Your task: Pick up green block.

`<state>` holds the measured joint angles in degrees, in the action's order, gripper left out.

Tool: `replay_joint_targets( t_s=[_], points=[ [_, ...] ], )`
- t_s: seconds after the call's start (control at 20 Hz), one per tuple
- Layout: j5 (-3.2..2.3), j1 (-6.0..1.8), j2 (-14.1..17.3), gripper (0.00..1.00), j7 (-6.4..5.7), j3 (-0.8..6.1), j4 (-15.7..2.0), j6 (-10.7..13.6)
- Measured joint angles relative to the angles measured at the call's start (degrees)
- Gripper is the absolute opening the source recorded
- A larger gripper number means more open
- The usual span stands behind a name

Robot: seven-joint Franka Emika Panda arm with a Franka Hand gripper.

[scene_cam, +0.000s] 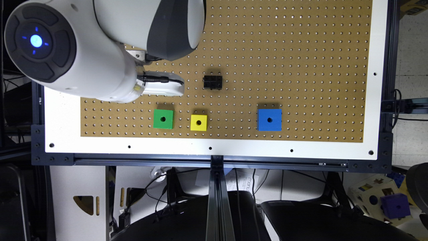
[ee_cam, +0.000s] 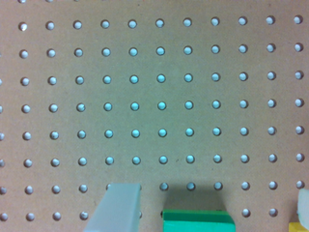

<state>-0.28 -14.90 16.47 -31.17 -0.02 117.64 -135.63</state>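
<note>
The green block (scene_cam: 163, 118), a bright green cube with a dark round hole in its top, sits on the brown pegboard (scene_cam: 301, 67) near its front edge, toward the exterior view's left. My gripper (scene_cam: 164, 87) shows as a white part past the wrist, a short way from the block toward the board's middle, not touching it. In the wrist view one pale finger (ee_cam: 118, 208) stands beside the green block (ee_cam: 195, 220) and a second pale finger (ee_cam: 303, 203) shows at the frame's edge. The gripper (ee_cam: 212, 189) is open with nothing held.
A yellow cube (scene_cam: 198, 122) sits just to the exterior view's right of the green block, and a larger blue cube (scene_cam: 269, 119) further right. A small black part (scene_cam: 213, 82) lies mid-board. The white arm body (scene_cam: 83, 50) covers the board's left corner.
</note>
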Motion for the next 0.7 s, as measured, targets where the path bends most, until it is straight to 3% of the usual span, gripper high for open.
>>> replay_joint_targets(
  t_s=[0.5,0.7],
  points=[
    [0.00,0.06,0.0,1.00,0.00,0.48,-0.60,0.0],
    [0.00,0.04,1.6,1.00,0.00,0.55,-3.00,0.0]
  ],
)
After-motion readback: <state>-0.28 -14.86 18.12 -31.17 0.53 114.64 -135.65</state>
